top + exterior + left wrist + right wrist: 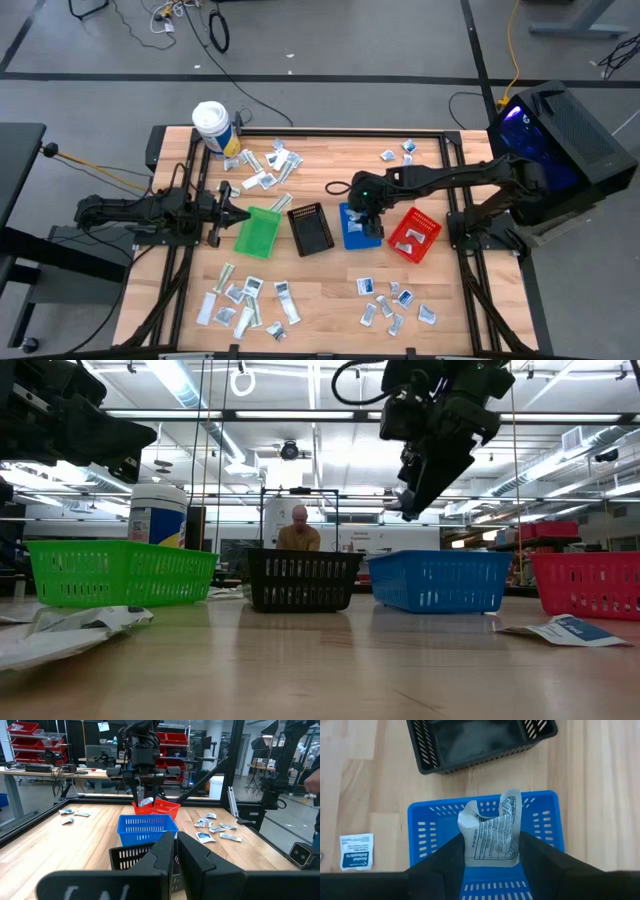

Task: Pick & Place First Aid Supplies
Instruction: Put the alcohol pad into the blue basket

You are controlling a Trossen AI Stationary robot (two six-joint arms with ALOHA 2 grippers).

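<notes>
My right gripper [366,224] hangs above the blue bin [352,232], shut on a small white printed sachet [492,837]. That sachet also shows in the left wrist view [146,801], under the dark fingers. Most of the other first aid supplies lie flat on the table in loose heaps at the far left [265,168], near left [245,303], near right [395,303] and far right [398,151]. My left gripper [236,212] waits shut at the table's left, level, beside the green bin [257,232]. My right gripper holds the sachet between its two fingers, the sachet's end nearest the wrist [491,859] spanning the gap between them. The fingers slant down from the table's right. The sachet's crumpled free end [485,812] sticks out past the fingertips, clear above the blue bin [430,827].
Four small bins stand in a row across the middle: green, black [310,228], blue and red [415,236]. A white tub [211,127] stands at the far left corner. One loose sachet [356,851] lies on the wood beside the blue bin. A person shows in the room behind [299,530].
</notes>
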